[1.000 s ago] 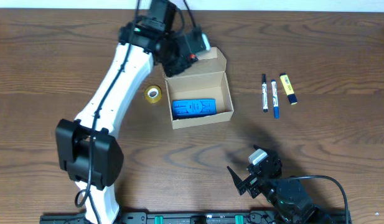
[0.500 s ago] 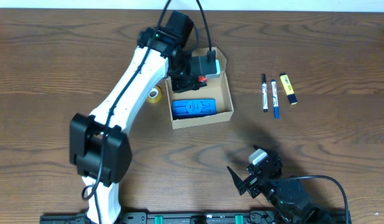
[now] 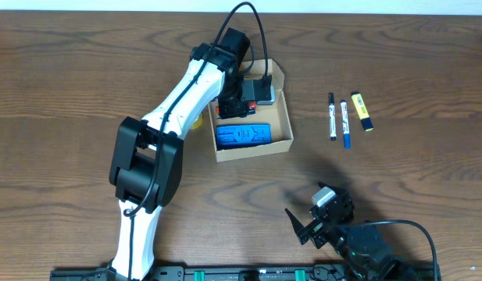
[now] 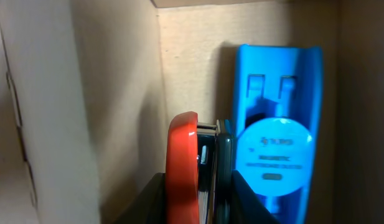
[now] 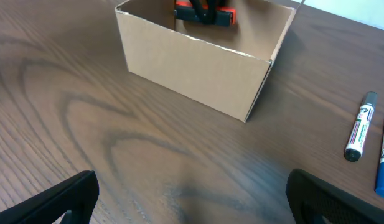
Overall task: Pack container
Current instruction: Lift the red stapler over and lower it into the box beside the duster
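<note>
The container (image 3: 283, 117) is an open tan cardboard box in mid-table, also seen in the right wrist view (image 5: 198, 59). A blue item (image 3: 244, 135) lies inside it and shows in the left wrist view (image 4: 279, 124). My left gripper (image 3: 239, 103) is inside the box, shut on a red and black stapler (image 4: 198, 168) held beside the blue item. My right gripper (image 3: 312, 225) is open and empty at the table's front, well short of the box.
Two markers (image 3: 332, 115) (image 3: 344, 123) and a yellow highlighter (image 3: 362, 111) lie right of the box; both markers show in the right wrist view (image 5: 360, 126). A yellow tape roll (image 3: 195, 121) peeks out left of the box behind my left arm.
My left gripper moved right and down from the box's back-left corner into the box with the stapler. The right arm has not moved.
</note>
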Action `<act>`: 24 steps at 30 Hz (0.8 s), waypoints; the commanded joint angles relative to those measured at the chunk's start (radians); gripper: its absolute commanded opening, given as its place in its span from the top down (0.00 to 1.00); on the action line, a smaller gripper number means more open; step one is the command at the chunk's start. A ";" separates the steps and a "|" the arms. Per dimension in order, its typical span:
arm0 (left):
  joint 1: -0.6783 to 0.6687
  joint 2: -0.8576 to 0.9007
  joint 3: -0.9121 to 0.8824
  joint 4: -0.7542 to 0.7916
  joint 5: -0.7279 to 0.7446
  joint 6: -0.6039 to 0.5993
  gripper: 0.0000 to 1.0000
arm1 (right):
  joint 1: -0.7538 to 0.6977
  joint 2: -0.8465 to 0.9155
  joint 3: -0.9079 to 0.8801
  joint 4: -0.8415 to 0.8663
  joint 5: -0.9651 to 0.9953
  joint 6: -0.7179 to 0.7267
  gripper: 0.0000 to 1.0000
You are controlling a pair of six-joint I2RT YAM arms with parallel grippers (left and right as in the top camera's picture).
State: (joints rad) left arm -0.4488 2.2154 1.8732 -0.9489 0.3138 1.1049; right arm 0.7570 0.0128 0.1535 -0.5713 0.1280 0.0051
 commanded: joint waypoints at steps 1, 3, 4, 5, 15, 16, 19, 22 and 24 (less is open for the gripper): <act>-0.002 0.033 0.012 0.008 -0.045 0.018 0.95 | 0.014 -0.007 -0.003 -0.001 0.002 -0.013 0.01; -0.003 0.043 0.012 0.015 -0.058 0.018 0.94 | 0.014 -0.007 -0.003 -0.001 0.002 -0.013 0.01; -0.003 0.047 0.012 0.021 -0.061 0.018 0.95 | 0.014 -0.007 -0.003 -0.001 0.002 -0.013 0.01; -0.003 0.047 0.012 0.025 -0.062 0.018 0.94 | 0.014 -0.007 -0.003 -0.001 0.002 -0.013 0.01; -0.004 0.048 0.013 0.034 -0.064 0.017 0.78 | 0.014 -0.007 -0.003 -0.001 0.002 -0.013 0.01; -0.004 0.048 0.013 0.034 -0.064 0.017 0.77 | 0.014 -0.007 -0.003 -0.001 0.002 -0.013 0.01; -0.004 0.047 0.013 0.034 -0.080 0.017 0.71 | 0.014 -0.007 -0.003 -0.001 0.002 -0.013 0.01; -0.004 0.047 0.013 0.035 -0.118 0.017 0.65 | 0.014 -0.007 -0.003 -0.001 0.002 -0.013 0.01; -0.004 0.047 0.013 0.036 -0.140 0.018 0.62 | 0.014 -0.007 -0.003 -0.001 0.002 -0.013 0.01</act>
State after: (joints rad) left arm -0.4500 2.2536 1.8732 -0.9146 0.2245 1.1099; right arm 0.7570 0.0128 0.1535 -0.5716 0.1280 0.0051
